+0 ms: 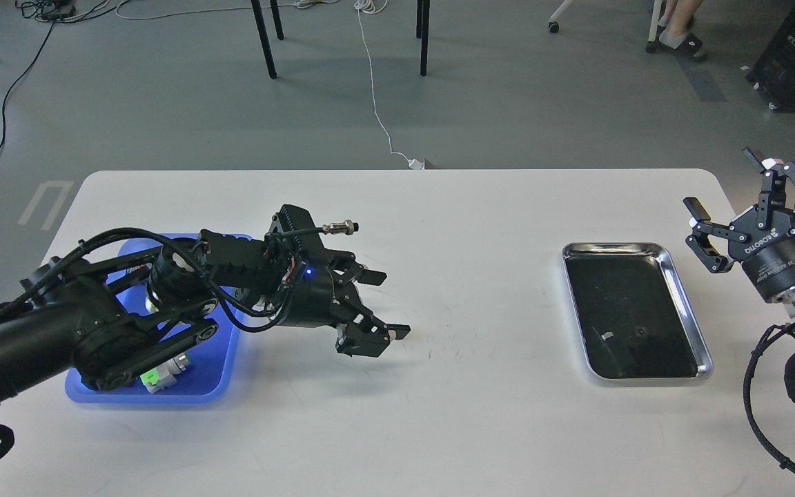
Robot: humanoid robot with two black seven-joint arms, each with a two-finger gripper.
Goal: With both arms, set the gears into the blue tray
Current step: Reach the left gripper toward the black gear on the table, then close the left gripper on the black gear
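Note:
The blue tray [212,378] lies at the table's near left, largely covered by my left arm. My left gripper [384,305] reaches out to the right of it, well above the bare tabletop, open with nothing between its fingers. Over the table's right edge my right gripper [724,182] is raised and open, also empty. It is to the right of the steel tray [689,304]. One tiny dark round piece [639,332], possibly a gear, rests on that tray's dark floor. No other gears can be made out.
A push-button switch with a green part [161,373] lies in the blue tray beneath my left arm. A small pale scrap [606,336] sits in the steel tray. Bare white tabletop [480,276] stretches between the two trays.

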